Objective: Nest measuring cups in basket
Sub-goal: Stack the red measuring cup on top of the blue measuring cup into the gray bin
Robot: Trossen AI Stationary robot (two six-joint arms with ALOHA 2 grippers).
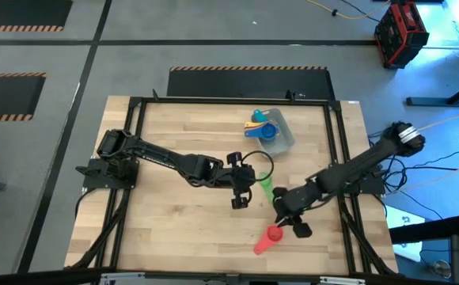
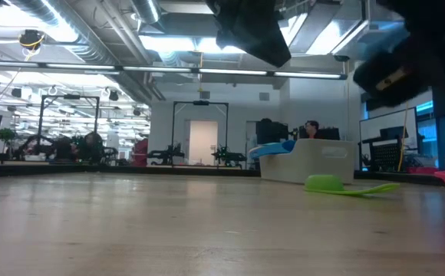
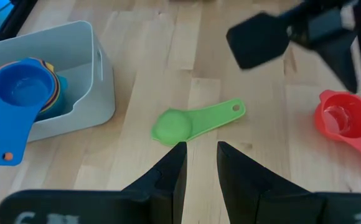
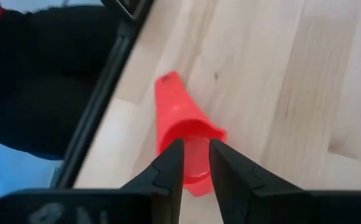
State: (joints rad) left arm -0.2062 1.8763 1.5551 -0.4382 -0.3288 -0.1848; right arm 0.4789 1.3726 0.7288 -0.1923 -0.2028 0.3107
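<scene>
Both arms over the wooden bench (image 1: 174,214). The left gripper (image 3: 201,163) hangs above the green cup (image 3: 193,122), which lies alone on the bench, bowl down, handle flat; its jaws stand a narrow gap apart and hold nothing. The right gripper (image 4: 195,158) is over the red cup (image 4: 187,140), near the bench's front edge; its jaws stand a narrow gap apart above the cup and hold nothing. The basket (image 1: 283,133) sits toward the far side of the bench, holding a nested stack with the blue cup (image 3: 15,96) uppermost, handles jutting over the rim.
</scene>
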